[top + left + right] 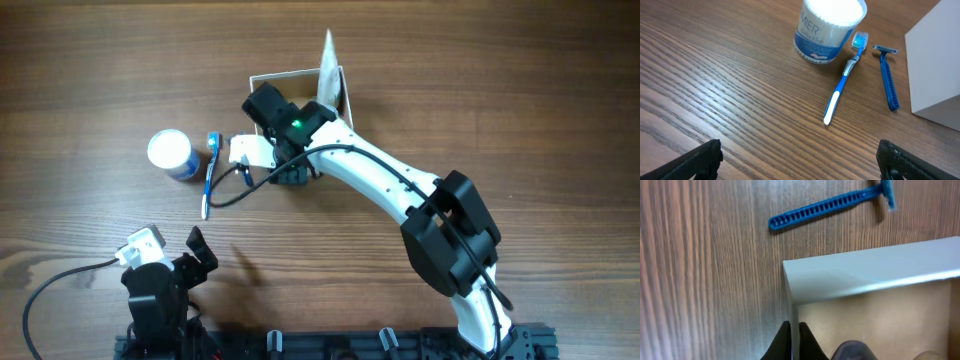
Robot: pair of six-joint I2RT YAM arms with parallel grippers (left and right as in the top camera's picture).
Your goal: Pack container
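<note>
The packing is already partly done, as far as I can see. The container (296, 76) is sitting at the far middle of the table (90, 60) with a white tube standing up inside at its far corner. The right gripper (792, 329) is reaching over its near wall. Its fingers are drawn in narrow, one on each side of that thin white wall close to the corner, so it looks to be pinching the container itself, not a toiletry.

Everything else I can name is lying outside the container, off to its left. The blue razor (832, 205) is lying just beside the wall, the toothbrush (842, 82) a little further out, and the round white-lidded jar (827, 27) furthest, with the brush head almost touching it. Something dark is showing on the tan floor inside. I cannot tell if that is cargo or part of the arm.

The left gripper (801, 159) is hanging well short of the container on the near side, fingers spread wide and holding nothing. By my reckoning all three items are waiting to go in.
</note>
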